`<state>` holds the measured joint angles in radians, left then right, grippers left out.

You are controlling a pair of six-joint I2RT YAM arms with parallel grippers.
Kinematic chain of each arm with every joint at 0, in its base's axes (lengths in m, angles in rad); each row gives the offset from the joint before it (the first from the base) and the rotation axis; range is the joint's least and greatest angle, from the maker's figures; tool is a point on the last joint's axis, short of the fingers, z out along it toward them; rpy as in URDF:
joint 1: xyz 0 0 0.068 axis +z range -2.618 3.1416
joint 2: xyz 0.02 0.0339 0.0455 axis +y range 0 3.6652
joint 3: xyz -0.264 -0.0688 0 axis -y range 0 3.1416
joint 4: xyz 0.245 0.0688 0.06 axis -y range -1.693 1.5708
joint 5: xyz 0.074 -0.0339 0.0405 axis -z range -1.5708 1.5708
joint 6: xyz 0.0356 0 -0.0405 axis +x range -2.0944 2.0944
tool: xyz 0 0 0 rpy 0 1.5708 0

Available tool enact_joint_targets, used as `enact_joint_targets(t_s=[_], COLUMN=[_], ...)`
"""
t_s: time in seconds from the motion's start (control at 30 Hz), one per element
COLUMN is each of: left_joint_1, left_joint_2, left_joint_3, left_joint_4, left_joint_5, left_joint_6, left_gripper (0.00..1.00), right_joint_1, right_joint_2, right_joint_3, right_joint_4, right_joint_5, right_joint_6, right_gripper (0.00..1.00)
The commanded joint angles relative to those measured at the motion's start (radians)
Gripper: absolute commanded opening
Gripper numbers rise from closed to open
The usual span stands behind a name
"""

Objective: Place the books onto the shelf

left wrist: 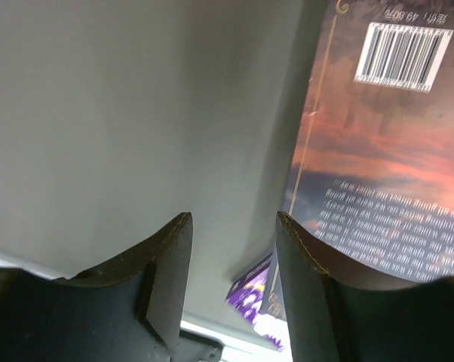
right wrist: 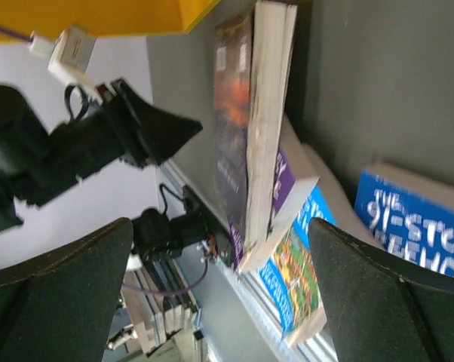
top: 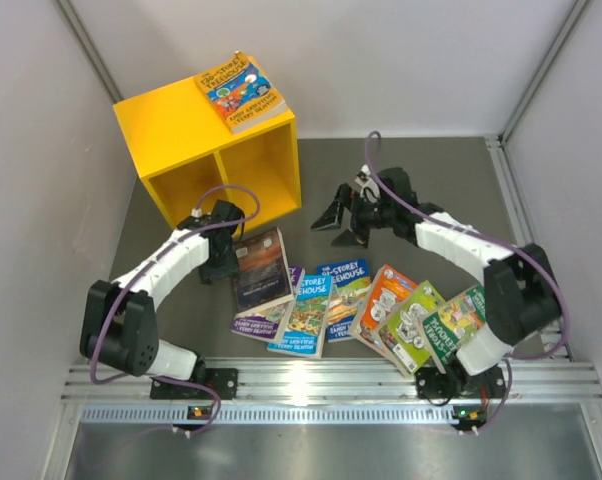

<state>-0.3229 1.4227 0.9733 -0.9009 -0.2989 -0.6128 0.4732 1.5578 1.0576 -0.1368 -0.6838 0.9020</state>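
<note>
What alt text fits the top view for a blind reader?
A row of overlapping books lies on the grey table, with one more book on top of the yellow shelf. The left gripper sits open beside the dark book at the row's left end; the right gripper hangs open over bare table.

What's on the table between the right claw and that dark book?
Nothing. In the top view, only bare grey table separates the right claw from the dark book.
</note>
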Motion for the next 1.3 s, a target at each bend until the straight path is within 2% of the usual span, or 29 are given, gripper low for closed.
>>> enact_joint_targets(t_s=[0.0,0.23,0.5,0.77,0.87,1.1,1.2,1.27], left_joint_1=[0.005,0.005,0.005,0.005,0.005,0.004,-0.004,-0.024], left_joint_2=[0.021,0.122,0.183,0.217,0.237,0.288,0.298,0.301], left_joint_3=[-0.038,-0.065,-0.071,-0.053,-0.042,0.016,0.050,0.071], left_joint_4=[0.144,0.238,0.281,0.296,0.301,0.306,0.300,0.277], left_joint_5=[0.026,0.070,0.099,0.116,0.125,0.175,0.191,0.185], left_joint_6=[-0.028,-0.002,0.024,0.064,0.076,0.093,0.102,0.108], left_gripper=[0.53,0.45,0.42,0.39,0.38,0.34,0.33,0.32], right_joint_1=[0.042,0.111,0.182,0.219,0.222,0.237,0.235,0.232], right_joint_2=[0.125,0.280,0.499,0.581,0.596,0.617,0.601,0.588], right_joint_3=[0.112,0.242,0.383,0.377,0.370,0.413,0.418,0.420], right_joint_4=[0.103,0.088,0.065,0.062,0.097,0.091,0.072,0.045], right_joint_5=[0.056,0.171,0.211,0.233,0.218,0.201,0.213,0.222], right_joint_6=[0.008,0.026,0.040,0.057,0.084,0.101,0.083,0.065], right_gripper=[0.98,0.98,0.97,0.95,0.89,0.53,0.42,0.39])
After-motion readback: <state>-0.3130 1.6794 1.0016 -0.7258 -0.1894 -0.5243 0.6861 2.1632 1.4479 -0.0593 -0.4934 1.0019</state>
